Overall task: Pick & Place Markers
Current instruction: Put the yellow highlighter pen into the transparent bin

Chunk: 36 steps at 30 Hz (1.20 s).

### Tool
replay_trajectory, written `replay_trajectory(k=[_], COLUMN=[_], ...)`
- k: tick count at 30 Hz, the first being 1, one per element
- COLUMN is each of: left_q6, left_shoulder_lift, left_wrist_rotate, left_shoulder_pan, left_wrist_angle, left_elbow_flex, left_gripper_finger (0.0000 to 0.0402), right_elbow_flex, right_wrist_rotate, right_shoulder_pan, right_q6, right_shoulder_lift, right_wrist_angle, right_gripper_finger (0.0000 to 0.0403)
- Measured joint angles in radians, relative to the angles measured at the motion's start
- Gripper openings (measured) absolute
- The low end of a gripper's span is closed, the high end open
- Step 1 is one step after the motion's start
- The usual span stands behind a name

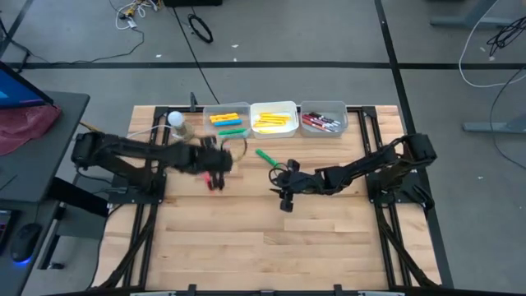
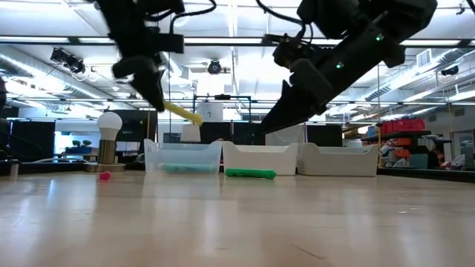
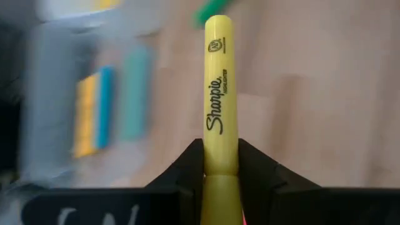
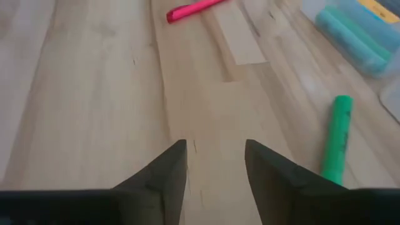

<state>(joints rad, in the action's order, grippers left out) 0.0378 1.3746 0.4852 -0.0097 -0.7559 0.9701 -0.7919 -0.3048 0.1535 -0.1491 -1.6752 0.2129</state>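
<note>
My left gripper [image 1: 218, 162] hovers above the table just short of the left bin [image 1: 226, 120], shut on a yellow highlighter [image 3: 217, 87]. A pink marker [image 1: 215, 183] lies flat on the table under it. My right gripper [image 1: 284, 196] is open over the table's middle and holds nothing; bare wood shows between its fingers [image 4: 215, 153]. A green marker [image 1: 267, 156] lies flat beside it, also seen as the green marker [image 4: 337, 134] in the right wrist view. The three bins hold yellow, orange, blue, green and red-maroon markers. My left gripper pinches the yellow highlighter between its two fingers near its rear end [image 3: 220, 159]. The pen runs along the fingers, and most of its length sticks out past the tips. It is lifted clear, and its free end [image 2: 191, 117] slants down toward the bins.
Three bins stand in a row at the table's far edge: left bin, middle bin [image 1: 274, 120] and right bin [image 1: 323, 120]. A white bulb on a stand [image 1: 175, 121] sits left of them. Bare wood [image 1: 271, 247] lies toward the near edge.
</note>
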Motion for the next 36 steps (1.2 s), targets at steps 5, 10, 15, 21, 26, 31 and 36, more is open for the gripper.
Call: replay_trajectory(k=[5, 10, 15, 21, 26, 31, 36], left_q6=[-0.151, -0.304, -0.443, -0.542, -0.592, -0.601, -0.621], left_shoulder_lift=[0.000, 0.043, 0.165, 0.302, 0.367, 0.393, 0.394], left_wrist_rotate=[0.012, -0.139, -0.237, -0.245, -0.247, -0.251, -0.298], left_shoulder_pan=[0.246, 0.506, 0.653, 0.691, 0.692, 0.692, 0.692], left_wrist_angle=[-0.101, -0.066, -0.011, 0.074, 0.093, 0.110, 0.157], left_elbow_flex=[0.132, 0.165, 0.164, 0.164, 0.164, 0.164, 0.164], left_gripper_finger=[0.0070, 0.0070, 0.0070, 0.0083, 0.0085, 0.0089, 0.0104], right_elbow_flex=[0.024, 0.023, 0.023, 0.023, 0.023, 0.023, 0.023], right_wrist_rotate=[-0.001, -0.001, -0.001, -0.001, -0.001, -0.001, -0.001], right_shoulder_pan=[0.000, 0.000, 0.000, 0.000, 0.000, 0.000, 0.000], right_q6=[0.000, 0.000, 0.000, 0.000, 0.000, 0.000, 0.000], right_shoulder_lift=[0.002, -0.007, -0.007, -0.007, -0.007, -0.007, -0.007], right_wrist_angle=[0.049, 0.058, 0.073, 0.084, 0.084, 0.085, 0.085], right_gripper_finger=[0.0154, 0.0146, 0.0140, 0.0139, 0.0139, 0.0139, 0.0139])
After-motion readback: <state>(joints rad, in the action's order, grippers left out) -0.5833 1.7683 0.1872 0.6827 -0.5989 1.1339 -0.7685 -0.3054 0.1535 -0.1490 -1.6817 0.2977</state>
